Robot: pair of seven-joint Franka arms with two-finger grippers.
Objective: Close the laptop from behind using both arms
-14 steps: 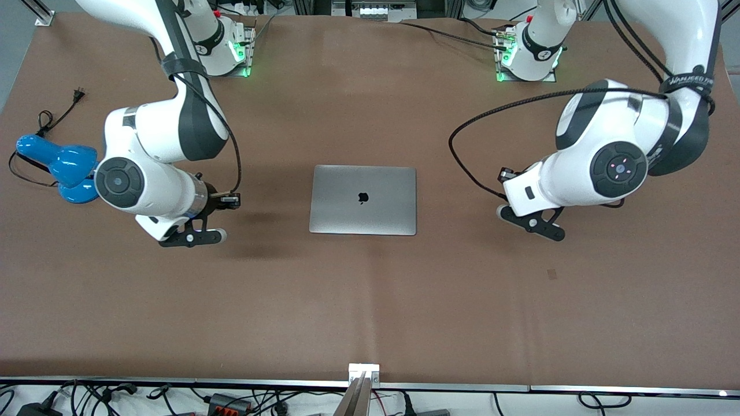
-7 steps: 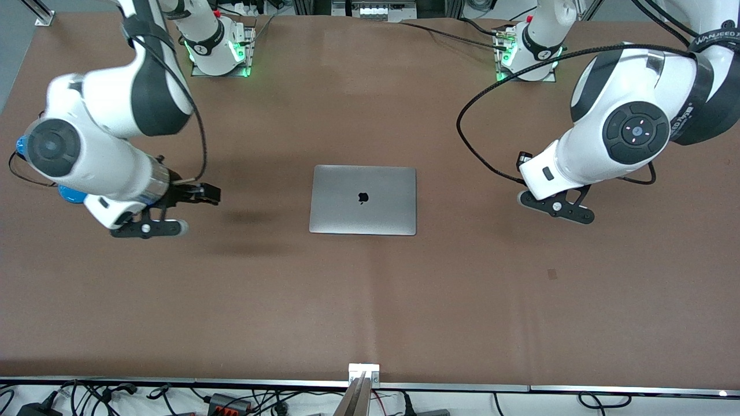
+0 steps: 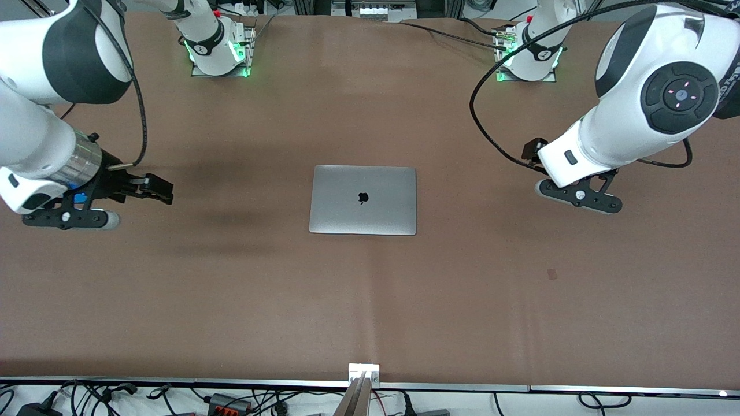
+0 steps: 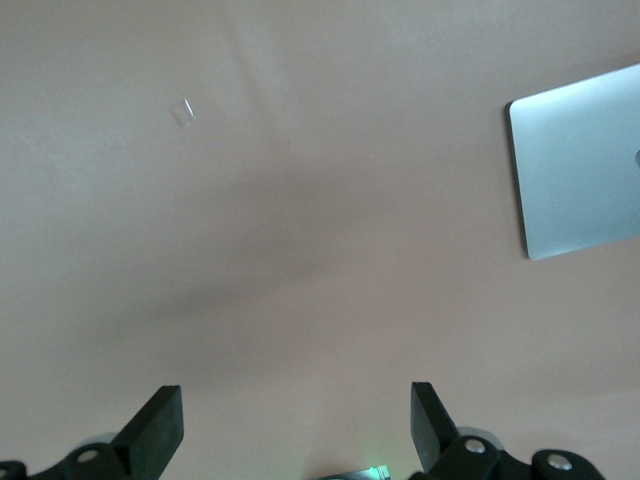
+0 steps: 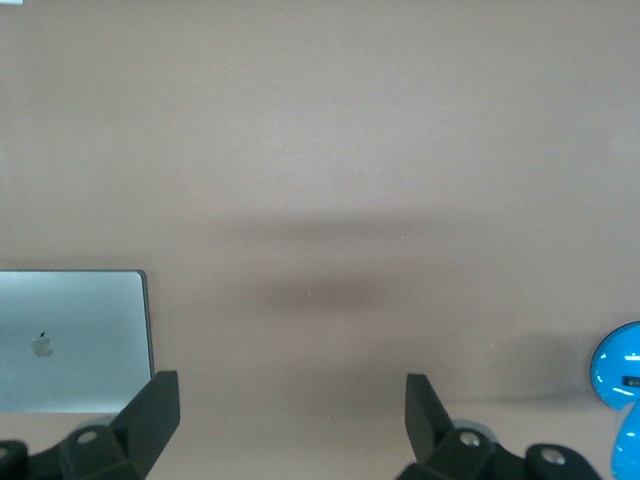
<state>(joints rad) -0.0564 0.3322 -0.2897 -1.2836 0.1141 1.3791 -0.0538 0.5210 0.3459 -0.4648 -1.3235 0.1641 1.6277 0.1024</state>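
The laptop (image 3: 363,200) lies shut and flat on the brown surface (image 3: 370,300), about midway between the two arms' ends, its silver lid up and the black logo showing. Nothing touches it.

The left tool (image 3: 578,196) hangs over bare surface toward the left arm's end, well apart from the laptop. In the left wrist view its two black fingers (image 4: 160,430) stand wide apart with nothing between them, and the laptop (image 4: 580,175) shows only as a corner of pale lid off to one side, clear of the gap. A small pale mark (image 4: 183,111) sits on the surface farther out from this tool.

The right tool (image 3: 87,208) is up over the surface toward the right arm's end, likewise well away from the laptop. The right wrist view shows its fingers (image 5: 150,420) spread wide and empty. The laptop (image 5: 72,340) appears at one edge of that view, and a blue lamp (image 5: 618,385) at the other, so the tool sits between the two. In the front view only a sliver of the blue lamp (image 3: 80,197) shows, just under this tool's wrist.

Both tools are open and hold nothing.
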